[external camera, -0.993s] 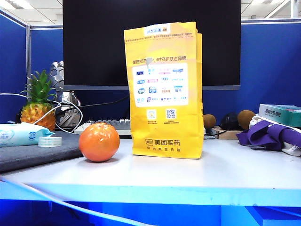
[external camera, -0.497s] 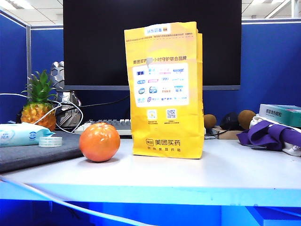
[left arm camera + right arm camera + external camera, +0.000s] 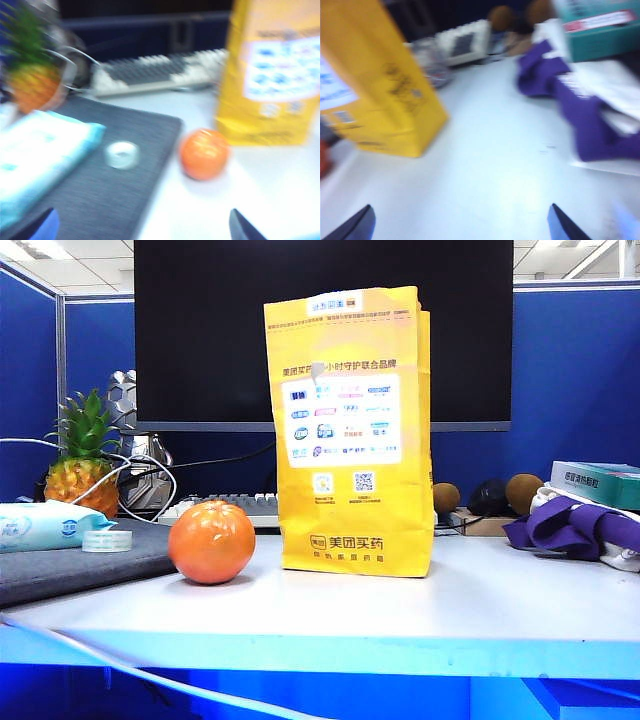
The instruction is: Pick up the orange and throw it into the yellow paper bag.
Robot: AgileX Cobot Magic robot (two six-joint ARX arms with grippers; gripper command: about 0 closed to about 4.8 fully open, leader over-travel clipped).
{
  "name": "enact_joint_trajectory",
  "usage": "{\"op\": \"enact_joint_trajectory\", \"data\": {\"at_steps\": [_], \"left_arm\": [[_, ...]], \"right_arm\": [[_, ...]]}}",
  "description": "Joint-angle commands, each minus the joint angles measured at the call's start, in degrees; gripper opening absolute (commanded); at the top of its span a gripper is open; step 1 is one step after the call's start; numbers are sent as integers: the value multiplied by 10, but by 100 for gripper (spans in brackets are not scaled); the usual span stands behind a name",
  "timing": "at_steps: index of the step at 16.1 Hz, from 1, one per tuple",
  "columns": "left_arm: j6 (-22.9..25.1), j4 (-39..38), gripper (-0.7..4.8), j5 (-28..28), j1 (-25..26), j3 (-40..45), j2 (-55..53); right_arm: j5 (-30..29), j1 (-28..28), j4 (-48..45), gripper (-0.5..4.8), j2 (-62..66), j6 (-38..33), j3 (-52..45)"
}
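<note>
Yellow paper bag [image 3: 350,430]: upright, mid-table [image 3: 480,610], set back from front edge; grey mat [image 3: 90,560] w/ wipes pack [image 3: 45,525] and tape roll [image 3: 106,540] at table's left edge, purple cloth [image 3: 575,525] at right edge. Orange [image 3: 211,541]: on table just beside mat's edge, near bag's left base corner, not touching it. Left gripper [image 3: 145,227]: fingertips wide apart, empty, above table w/ orange well ahead of tips; right gripper [image 3: 460,225]: likewise spread, empty, over bare table btw bag and cloth; neither seen in exterior view.
</note>
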State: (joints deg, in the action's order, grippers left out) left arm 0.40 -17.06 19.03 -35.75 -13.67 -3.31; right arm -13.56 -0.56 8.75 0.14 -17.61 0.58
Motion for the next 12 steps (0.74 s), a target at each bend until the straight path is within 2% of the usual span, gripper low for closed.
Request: {"op": "enact_joint_trajectory", "data": {"at_steps": [1, 12], "left_arm": [[-4, 4, 479, -13, 0, -2, 0], [-4, 4, 479, -13, 0, -2, 0]], "right_arm": [[-16, 0, -26, 479, 0, -6, -5], [-16, 0, -26, 479, 0, -5, -5]]}}
